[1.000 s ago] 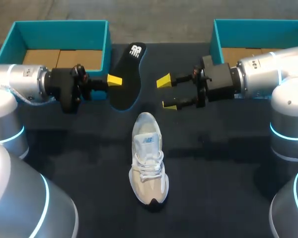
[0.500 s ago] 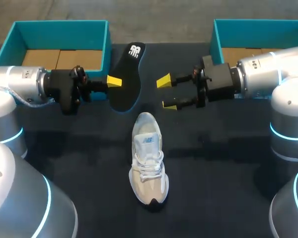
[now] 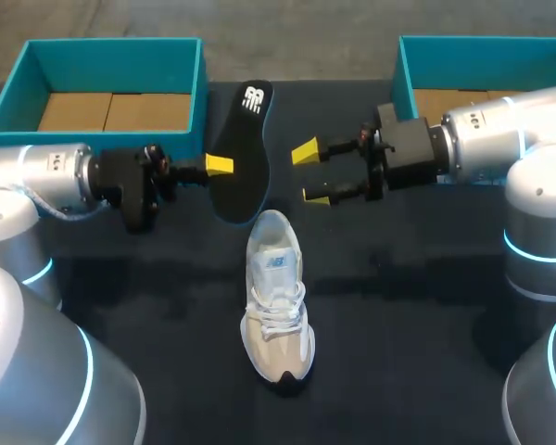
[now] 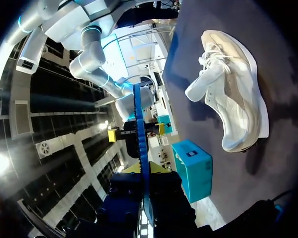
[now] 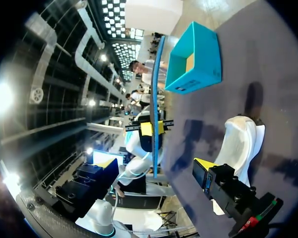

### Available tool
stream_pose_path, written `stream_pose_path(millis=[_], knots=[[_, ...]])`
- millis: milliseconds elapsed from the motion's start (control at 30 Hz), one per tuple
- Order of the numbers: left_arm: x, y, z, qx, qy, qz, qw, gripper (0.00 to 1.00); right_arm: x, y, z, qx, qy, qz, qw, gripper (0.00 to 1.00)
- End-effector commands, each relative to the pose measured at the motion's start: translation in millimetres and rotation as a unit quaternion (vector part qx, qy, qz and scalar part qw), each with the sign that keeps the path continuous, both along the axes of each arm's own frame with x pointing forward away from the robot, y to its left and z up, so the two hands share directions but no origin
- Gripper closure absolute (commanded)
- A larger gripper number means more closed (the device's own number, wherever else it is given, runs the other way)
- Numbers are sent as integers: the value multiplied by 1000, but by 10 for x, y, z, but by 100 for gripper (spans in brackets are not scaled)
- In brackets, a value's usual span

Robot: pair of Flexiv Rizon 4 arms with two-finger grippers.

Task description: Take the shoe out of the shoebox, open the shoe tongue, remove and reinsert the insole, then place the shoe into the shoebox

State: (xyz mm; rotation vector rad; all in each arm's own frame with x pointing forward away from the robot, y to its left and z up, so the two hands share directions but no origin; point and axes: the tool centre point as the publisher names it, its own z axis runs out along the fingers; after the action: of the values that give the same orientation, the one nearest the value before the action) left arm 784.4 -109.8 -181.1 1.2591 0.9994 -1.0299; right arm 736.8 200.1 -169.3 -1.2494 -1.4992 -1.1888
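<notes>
A white and beige shoe [image 3: 276, 311] lies on the dark table, toe toward the front edge; it also shows in the left wrist view [image 4: 233, 104] and the right wrist view [image 5: 238, 144]. My left gripper [image 3: 220, 165] is shut on the edge of the black insole [image 3: 239, 148], which hangs above the table just behind the shoe's heel. From the left wrist the insole [image 4: 140, 129] appears edge-on between the fingers. My right gripper [image 3: 311, 174] stands open to the right of the insole, apart from it. In the right wrist view the insole [image 5: 155, 99] is a thin upright line ahead.
A teal shoebox [image 3: 111, 88] with a cardboard floor stands at the back left, a second teal box [image 3: 473, 65] at the back right behind my right arm. Bare table surrounds the shoe.
My left gripper has carried the insole toward the front, closer to the shoe's heel. The right arm and the shoe have stayed where they were.
</notes>
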Motion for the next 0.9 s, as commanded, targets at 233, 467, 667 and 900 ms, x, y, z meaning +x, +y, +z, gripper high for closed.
stream_pose_path(millis=[233,467,667,900], knots=[[-55,-43,6,-6,-1,2,1000,100,17,150,-23,-6,-6,4,1000,0],[-78,-68,-2,-7,-2,2,1000,100,25,259,-14,-11,-18,6,1000,0],[-100,-93,-38,-7,-3,1,1000,100,99,335,6,-11,-29,4,1000,0],[-106,-105,-69,-11,-3,8,1000,100,159,434,-8,-11,-37,5,999,8]])
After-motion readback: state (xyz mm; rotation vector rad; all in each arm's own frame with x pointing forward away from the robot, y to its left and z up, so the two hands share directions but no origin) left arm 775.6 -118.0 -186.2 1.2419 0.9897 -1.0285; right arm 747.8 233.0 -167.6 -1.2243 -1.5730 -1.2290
